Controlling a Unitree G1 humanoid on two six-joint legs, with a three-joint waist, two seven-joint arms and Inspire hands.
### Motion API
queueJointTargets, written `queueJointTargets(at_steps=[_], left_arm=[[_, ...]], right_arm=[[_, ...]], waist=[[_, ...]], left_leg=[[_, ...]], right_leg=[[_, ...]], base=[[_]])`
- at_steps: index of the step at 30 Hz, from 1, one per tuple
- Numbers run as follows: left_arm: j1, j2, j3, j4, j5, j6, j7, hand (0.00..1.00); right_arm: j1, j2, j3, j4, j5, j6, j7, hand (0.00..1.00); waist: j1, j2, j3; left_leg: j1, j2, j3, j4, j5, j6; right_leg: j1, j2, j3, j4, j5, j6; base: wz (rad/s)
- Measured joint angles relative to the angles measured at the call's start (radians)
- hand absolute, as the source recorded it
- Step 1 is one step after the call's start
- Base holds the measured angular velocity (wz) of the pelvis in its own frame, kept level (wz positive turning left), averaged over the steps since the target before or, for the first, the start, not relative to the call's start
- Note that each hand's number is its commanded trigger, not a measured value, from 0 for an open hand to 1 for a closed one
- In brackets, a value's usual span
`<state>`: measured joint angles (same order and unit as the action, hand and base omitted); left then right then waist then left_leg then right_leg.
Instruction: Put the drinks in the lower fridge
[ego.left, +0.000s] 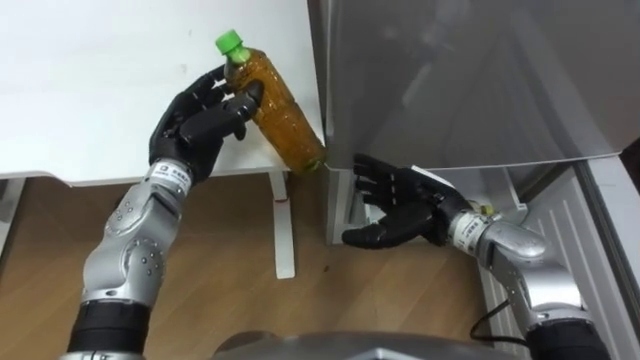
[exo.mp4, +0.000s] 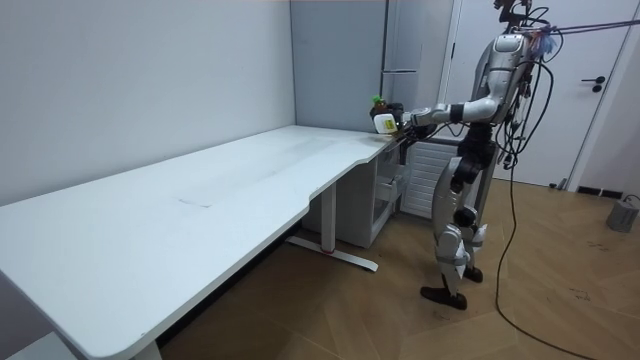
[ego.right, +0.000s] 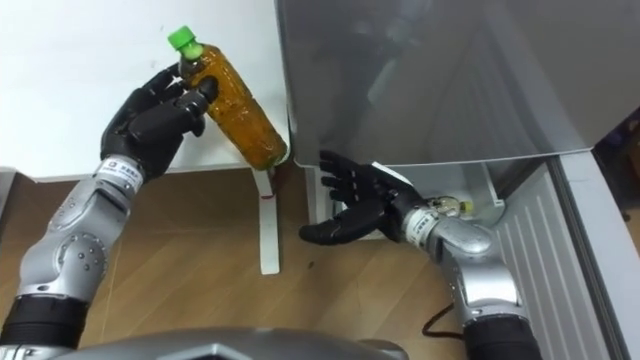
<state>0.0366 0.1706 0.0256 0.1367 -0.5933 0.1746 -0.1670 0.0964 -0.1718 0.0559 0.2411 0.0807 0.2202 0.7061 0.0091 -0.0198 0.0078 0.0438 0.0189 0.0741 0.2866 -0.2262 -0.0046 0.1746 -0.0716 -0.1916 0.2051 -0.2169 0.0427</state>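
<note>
Stance: the robot stands at the table's end, beside the fridge, both arms forward.
Bottle (ego.left: 275, 105): amber drink, green cap, held tilted above the table (ego.left: 100, 80) edge, cap toward the table, base down by the corner of the grey fridge door (ego.left: 470, 80). Whether the base touches that corner, I cannot tell.
Left hand (ego.left: 200, 120): clamped on the bottle high up, thumb across its upper body, fingers behind it.
Right hand (ego.left: 400, 205): empty, fingers spread, palm turned down, low beneath the grey door and in front of the open lower compartment (ego.left: 530, 185).
Progress: judged early; the drink is not yet inside.
Risk 1: a grip this near the cap leaves the heavy end free, so the bottle may swing or slip out.
Risk 2: the base may strike the door corner on the way down.
Risk 3: a pass to the right hand could drop it to the floor.
</note>
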Motion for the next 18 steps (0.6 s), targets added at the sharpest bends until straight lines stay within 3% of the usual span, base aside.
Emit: queueJointTargets(at_steps=[8,18], left_arm=[[0.020,0.014,-0.082,0.000,0.042,0.001,-0.027,1.00],[0.039,0.023,-0.112,0.000,0.042,0.001,-0.082,1.00]], right_arm=[[0.001,-0.007,0.004,0.000,0.004,0.000,0.029,0.00],[0.004,-0.022,0.033,0.015,0.036,0.000,0.077,0.00]], waist=[[0.000,-0.001,0.0014],[-0.004,-0.007,0.0048]], left_leg=[[-0.018,-0.001,0.000,0.010,0.000,0.001],[-0.035,0.001,0.000,0.017,0.000,0.001]], right_leg=[[-0.013,-0.002,-0.002,-0.002,0.000,0.000],[-0.030,-0.001,-0.003,-0.001,0.000,0.000]], base=[[0.00],[0.00]])
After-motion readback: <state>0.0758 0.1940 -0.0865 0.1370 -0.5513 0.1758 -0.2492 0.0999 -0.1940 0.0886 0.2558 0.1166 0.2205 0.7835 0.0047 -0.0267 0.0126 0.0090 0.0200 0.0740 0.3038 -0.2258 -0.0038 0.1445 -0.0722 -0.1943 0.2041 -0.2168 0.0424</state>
